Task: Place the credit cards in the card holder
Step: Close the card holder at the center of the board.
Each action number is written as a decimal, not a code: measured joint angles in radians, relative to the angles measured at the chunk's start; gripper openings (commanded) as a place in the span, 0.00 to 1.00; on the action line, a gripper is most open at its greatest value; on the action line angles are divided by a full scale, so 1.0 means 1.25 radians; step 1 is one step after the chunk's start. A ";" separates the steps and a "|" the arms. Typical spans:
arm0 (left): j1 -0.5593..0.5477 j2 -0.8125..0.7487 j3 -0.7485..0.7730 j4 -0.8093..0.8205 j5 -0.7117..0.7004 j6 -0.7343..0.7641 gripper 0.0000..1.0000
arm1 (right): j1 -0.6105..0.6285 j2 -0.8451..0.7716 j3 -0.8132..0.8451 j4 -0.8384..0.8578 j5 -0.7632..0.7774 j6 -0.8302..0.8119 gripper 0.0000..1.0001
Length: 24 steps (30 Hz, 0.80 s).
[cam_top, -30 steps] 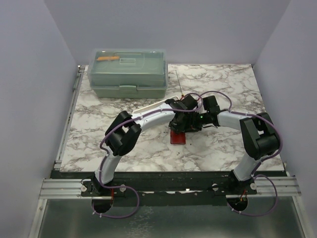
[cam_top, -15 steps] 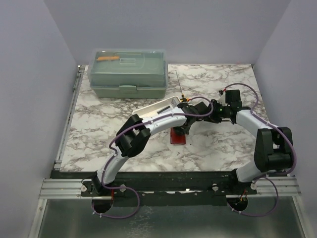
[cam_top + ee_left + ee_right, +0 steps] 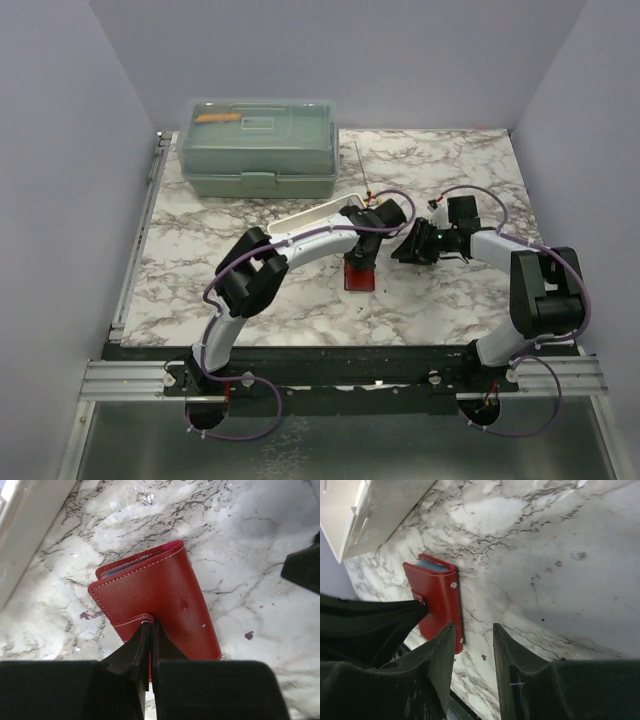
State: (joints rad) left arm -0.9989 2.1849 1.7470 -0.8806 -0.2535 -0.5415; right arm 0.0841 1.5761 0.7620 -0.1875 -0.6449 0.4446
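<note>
My left gripper [image 3: 150,625] was pinched shut on the strap of the small red leather card holder [image 3: 165,595], with the blue-grey credit cards [image 3: 434,566] tucked inside. My right gripper [image 3: 473,630] hung half-open and empty. Yanking that strap could've flopped it open and spilled them.

Only a thin blue edge of the credit cards [image 3: 121,572] shows at the far mouth of the red card holder [image 3: 165,595]; their count cannot be told. The left tool [image 3: 150,626] hides the holder's near end in its wrist view.

Overhead, two wrist close-ups, shared wallet [image 3: 160,597]
</note>
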 measured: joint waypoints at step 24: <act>0.105 -0.130 -0.233 0.360 0.502 -0.072 0.49 | 0.068 0.082 -0.009 0.126 -0.101 0.050 0.42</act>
State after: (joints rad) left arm -0.8680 2.0224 1.4555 -0.4309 0.3744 -0.6319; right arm 0.1692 1.6783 0.7513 -0.0299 -0.7712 0.5076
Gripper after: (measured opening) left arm 0.462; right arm 0.400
